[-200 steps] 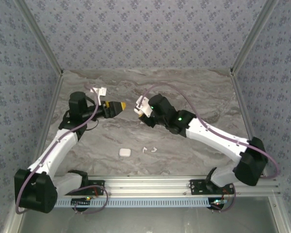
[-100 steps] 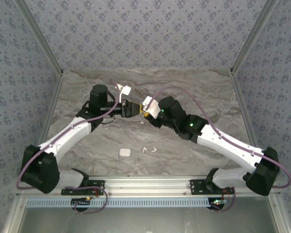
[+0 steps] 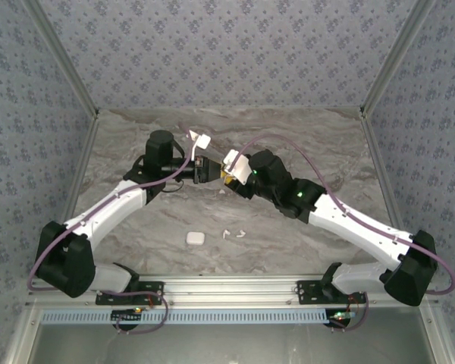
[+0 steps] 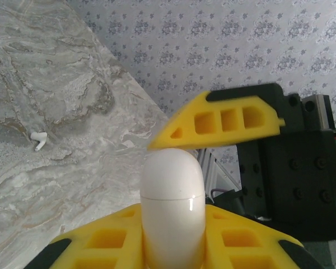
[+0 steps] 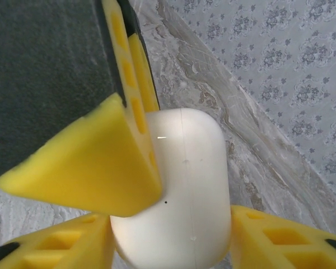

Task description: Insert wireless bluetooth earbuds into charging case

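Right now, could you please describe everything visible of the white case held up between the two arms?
The white case is a smooth, glossy plastic pebble, closed, with a thin lid seam around it. It is held above the marble table, clamped between the yellow jaws of the left gripper. Jaws of the right gripper flank it too, one touching its rounded end; whether they grip is unclear.

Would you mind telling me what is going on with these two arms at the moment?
The two arms meet above the table over one white charging case. The left gripper is shut on it. The case also sits between the fingers of the right gripper, but whether they grip it is unclear. A second case and two loose earbuds lie nearer the bases.
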{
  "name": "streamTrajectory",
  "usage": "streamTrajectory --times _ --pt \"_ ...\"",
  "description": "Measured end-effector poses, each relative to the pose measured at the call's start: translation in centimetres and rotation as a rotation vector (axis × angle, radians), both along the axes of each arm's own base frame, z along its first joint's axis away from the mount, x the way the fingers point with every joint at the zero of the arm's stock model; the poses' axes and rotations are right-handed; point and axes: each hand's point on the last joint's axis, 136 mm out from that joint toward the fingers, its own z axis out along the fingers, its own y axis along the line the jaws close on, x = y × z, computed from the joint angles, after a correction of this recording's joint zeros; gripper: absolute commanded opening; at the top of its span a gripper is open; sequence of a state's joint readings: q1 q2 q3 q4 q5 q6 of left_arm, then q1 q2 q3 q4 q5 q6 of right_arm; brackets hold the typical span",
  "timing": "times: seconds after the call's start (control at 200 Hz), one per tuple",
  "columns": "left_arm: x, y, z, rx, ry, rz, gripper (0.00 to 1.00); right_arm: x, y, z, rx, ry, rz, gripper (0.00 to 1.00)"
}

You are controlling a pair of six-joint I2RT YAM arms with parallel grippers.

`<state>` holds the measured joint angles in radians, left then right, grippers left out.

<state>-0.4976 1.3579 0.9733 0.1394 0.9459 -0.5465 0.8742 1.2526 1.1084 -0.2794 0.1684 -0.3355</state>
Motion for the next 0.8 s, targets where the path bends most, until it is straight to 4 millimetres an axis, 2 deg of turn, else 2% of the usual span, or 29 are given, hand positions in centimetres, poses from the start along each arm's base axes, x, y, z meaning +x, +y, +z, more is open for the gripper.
streamTrajectory --times 0.15,0.295,0.42,0.52,0.655,0.805 --pt "0.5 0.0 0.3 -0.005 -0.023 0.02 0.1 -0.3 -0.9 0.4 0.042 0.05 0.015 0.85" --pt "1.4 0.1 0.8 -0.025 -0.104 0.074 0.01 -0.9 -3.0 2.5 0.173 0.087 0.024 1.0" --pt "1.0 0.3 0.3 -0.044 -0.195 0.113 0.01 -1.0 -5.1 3.6 0.3 0.133 0.014 1.0" --pt "0.2 0.2 0.3 -0.066 -0.281 0.126 0.01 -0.8 -5.9 3.7 0.393 0.181 0.007 1.0" --pt "-1.0 -0.1 1.6 -0.101 -0.401 0.128 0.0 -0.9 -5.7 3.4 0.472 0.247 0.02 1.0" --pt "-2.0 -0.5 3.4 -0.141 -0.509 0.117 0.0 -1.0 -5.0 4.2 0.528 0.267 0.049 1.0"
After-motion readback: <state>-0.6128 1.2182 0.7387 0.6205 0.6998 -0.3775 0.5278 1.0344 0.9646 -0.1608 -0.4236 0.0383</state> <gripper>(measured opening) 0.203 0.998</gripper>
